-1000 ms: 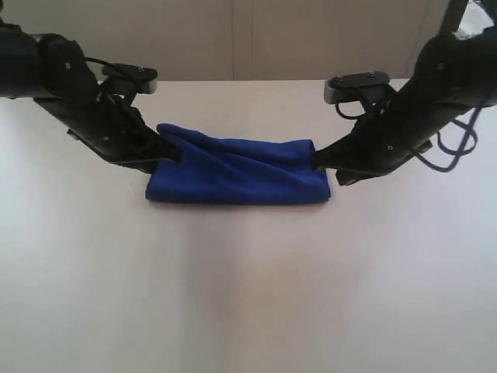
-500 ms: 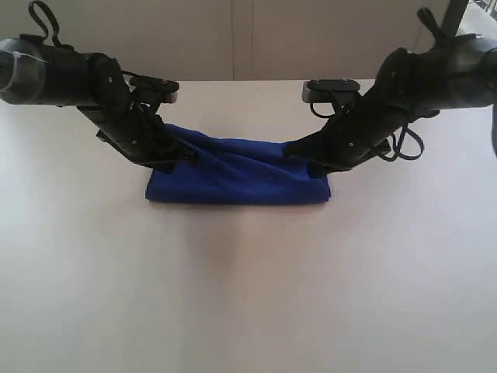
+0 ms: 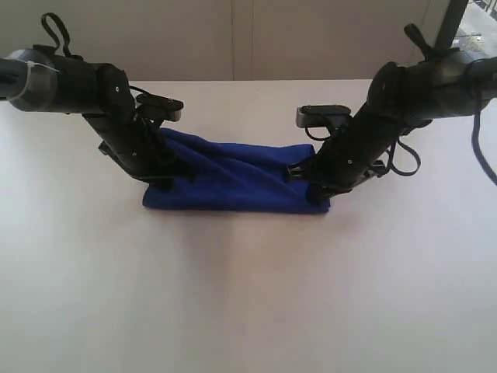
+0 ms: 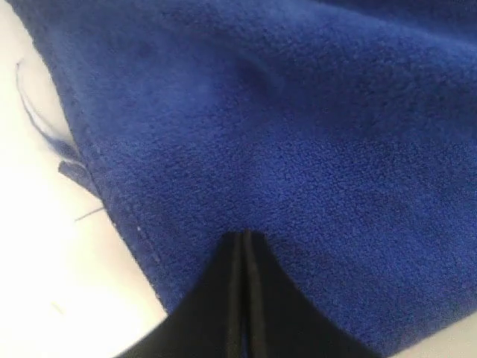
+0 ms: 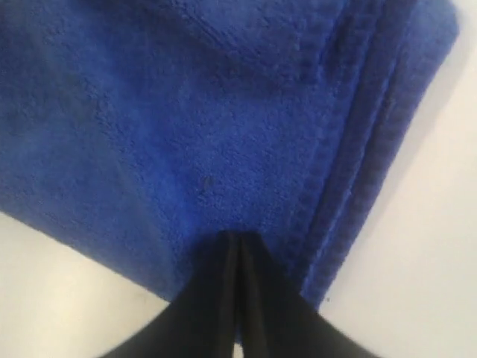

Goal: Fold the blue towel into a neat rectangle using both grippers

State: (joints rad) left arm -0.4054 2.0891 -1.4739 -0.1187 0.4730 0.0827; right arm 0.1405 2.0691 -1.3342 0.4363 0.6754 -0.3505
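On the white table [image 3: 248, 303], the blue towel [image 3: 233, 183] lies in the middle, folded into a long strip. At its two ends, the left gripper [image 3: 167, 177] and right gripper [image 3: 314, 190] are squeezed tight on the top layer, probably to lay it down flat and even.

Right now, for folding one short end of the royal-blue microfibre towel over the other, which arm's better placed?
Either, probably. The right arm has its jaws shut at the end of the royal-blue microfibre towel, beside the stacked hems; the jaws of the left arm are about as close to their end.
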